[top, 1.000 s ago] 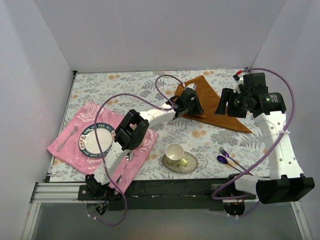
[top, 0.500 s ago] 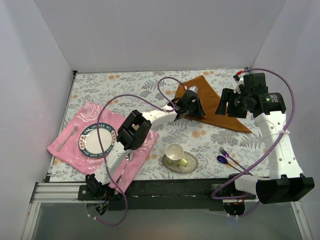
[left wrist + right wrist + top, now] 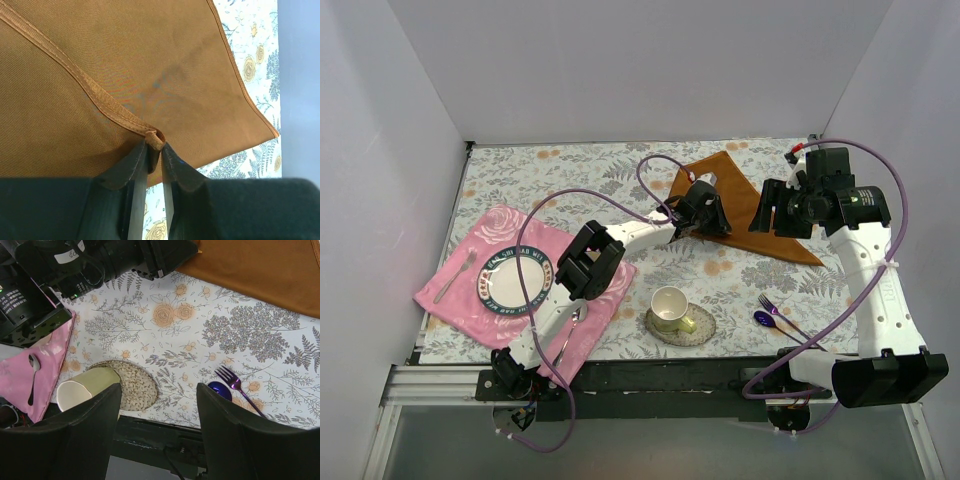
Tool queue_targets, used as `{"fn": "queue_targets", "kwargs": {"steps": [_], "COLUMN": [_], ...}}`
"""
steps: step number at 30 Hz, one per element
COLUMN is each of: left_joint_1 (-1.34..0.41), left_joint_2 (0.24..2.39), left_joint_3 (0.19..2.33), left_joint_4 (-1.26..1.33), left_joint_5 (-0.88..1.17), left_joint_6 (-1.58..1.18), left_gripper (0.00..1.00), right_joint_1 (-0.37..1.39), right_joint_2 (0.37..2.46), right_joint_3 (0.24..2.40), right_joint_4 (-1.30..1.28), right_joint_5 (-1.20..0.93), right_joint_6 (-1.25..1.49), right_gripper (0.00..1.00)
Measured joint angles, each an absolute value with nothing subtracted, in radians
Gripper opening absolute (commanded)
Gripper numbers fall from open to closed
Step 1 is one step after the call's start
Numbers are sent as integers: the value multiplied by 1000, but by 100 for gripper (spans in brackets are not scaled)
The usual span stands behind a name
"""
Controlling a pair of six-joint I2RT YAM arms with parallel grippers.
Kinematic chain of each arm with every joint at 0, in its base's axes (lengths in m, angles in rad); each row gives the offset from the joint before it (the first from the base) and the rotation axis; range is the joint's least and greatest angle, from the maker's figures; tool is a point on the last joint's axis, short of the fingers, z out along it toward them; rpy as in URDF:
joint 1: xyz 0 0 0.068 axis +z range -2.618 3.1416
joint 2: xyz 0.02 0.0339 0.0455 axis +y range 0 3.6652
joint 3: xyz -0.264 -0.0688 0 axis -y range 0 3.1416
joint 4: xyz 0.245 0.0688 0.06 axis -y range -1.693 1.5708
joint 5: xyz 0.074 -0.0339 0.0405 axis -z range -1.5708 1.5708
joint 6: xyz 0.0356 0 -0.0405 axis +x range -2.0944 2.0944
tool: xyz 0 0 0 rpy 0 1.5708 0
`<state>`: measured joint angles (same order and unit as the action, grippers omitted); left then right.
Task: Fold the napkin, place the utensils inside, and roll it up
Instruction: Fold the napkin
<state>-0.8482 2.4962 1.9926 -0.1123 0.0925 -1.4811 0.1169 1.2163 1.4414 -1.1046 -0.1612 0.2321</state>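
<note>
At the far right of the table (image 3: 570,170), the napkin (image 3: 738,200) lies folded into a triangle, its hem corner pinched between the narrow tips of the left gripper (image 3: 155,150). Folding looks like the step in hand. The right gripper (image 3: 159,390) hangs spread and empty above the fork (image 3: 235,385) and spoon (image 3: 219,390). Next, the hem needs releasing and those two fetching.

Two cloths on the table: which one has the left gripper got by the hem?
The rust-orange napkin at the far right: the left gripper pinches its hemmed corner. The pink cloth lies apart at the left, under a plate.
</note>
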Motion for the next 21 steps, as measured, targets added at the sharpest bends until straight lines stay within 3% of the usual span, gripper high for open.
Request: {"fn": "queue_targets", "kwargs": {"steps": [11,13,14,17,20,21], "left_joint_1": [-849,-849,-849,-849,-848,-848], "left_joint_2": [2496,2497,2498,2499,2500,2500], "left_joint_3": [1993,1997,2000,2026,2079,2099], "left_joint_4": [-113,-113,-113,-125,-164,-176], "left_joint_5": [81,79,78,81,82,83], "left_joint_6": [-1481,-1481,-1481,-1481,-1483,-1489], "left_gripper": [23,32,43,60,67,76], "right_joint_1": [111,111,111,111,110,110], "right_joint_2": [1216,1216,1216,1216,1217,1217], "right_joint_3": [1441,1441,1440,1428,1423,1423], "right_joint_4": [-1105,-1105,-1104,-1104,-1106,-1106], "right_joint_5": [-166,-167,-168,-169,-174,-176], "right_joint_6": [233,233,233,233,234,234], "right_gripper": [70,70,70,70,71,73]}}
